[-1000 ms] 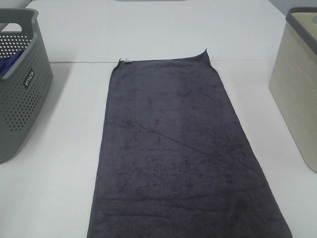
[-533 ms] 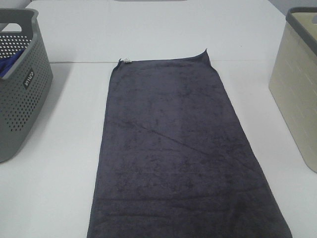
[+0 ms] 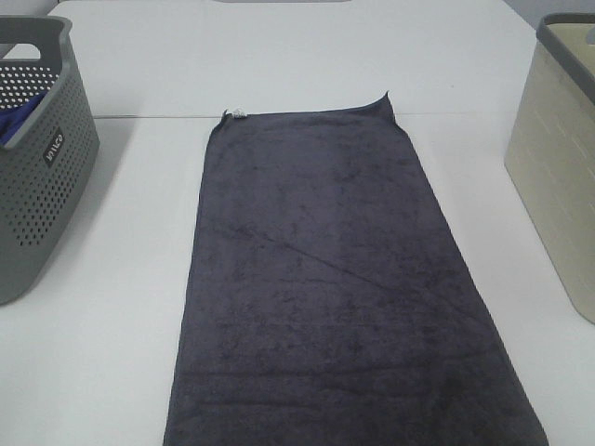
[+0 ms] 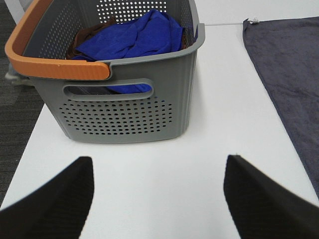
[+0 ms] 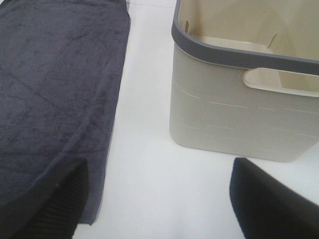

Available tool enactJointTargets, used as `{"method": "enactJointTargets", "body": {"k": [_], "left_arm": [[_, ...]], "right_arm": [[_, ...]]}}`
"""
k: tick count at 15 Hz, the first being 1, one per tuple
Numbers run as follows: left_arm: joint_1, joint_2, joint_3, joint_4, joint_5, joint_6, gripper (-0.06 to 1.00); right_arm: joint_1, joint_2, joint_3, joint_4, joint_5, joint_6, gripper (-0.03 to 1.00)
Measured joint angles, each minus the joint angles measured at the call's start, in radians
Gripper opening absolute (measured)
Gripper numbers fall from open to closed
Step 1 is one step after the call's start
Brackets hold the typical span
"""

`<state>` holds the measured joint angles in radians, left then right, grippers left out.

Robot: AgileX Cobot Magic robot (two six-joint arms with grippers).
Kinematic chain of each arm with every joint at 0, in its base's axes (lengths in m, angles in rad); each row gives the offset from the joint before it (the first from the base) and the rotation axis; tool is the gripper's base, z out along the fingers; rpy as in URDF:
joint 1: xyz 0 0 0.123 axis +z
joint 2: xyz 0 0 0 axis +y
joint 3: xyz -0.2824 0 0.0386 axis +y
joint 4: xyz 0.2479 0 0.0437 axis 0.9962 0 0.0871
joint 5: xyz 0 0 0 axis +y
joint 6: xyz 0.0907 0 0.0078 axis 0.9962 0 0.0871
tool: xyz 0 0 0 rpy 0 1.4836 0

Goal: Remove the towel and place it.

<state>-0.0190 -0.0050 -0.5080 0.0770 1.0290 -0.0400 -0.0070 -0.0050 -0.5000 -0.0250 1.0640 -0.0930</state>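
Over on the left, the grey perforated basket is sitting at the worktop's left edge, its near side running out of the high view. In the left wrist view its orange handle is curving along one rim, and a blue cloth is lying bundled inside with something brown tucked beside it. The left gripper is hovering above bare white surface just short of that basket, its dark fingers standing wide apart with nothing between them.

Between the basket and the towel a broad strip of white worktop is lying open.

The towel is lying flat down the middle, a long dark charcoal rectangle spread lengthwise. Its far edge is running along a seam in the worktop, with a small white tag showing at the far left corner and the far right corner peaking up slightly. The long edges are running fairly straight, and the near end is passing out of the high view.

To the right, another clear strip is separating the towel's edge from the beige basket, which has a dark grey rim and is standing at the worktop's right side. The right gripper is hanging over that strip, one of its fingers in front of the beige basket and the other over the towel's edge; they are spread wide and holding nothing.
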Motion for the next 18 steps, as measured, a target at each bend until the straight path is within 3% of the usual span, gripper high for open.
{"method": "enactJointTargets", "body": {"k": [3,6,18], "left_arm": [[0.016,0.000,0.000,-0.001,0.000,-0.001,0.69],[0.097,0.000,0.000,-0.030,0.000,-0.001,0.69],[0.101,0.000,0.000,-0.043,0.000,-0.001,0.69]], "right_arm": [[0.000,0.000,0.000,0.000,0.000,0.000,0.76],[0.000,0.000,0.000,0.000,0.000,0.000,0.76],[0.000,0.000,0.000,0.000,0.000,0.000,0.76]]}}
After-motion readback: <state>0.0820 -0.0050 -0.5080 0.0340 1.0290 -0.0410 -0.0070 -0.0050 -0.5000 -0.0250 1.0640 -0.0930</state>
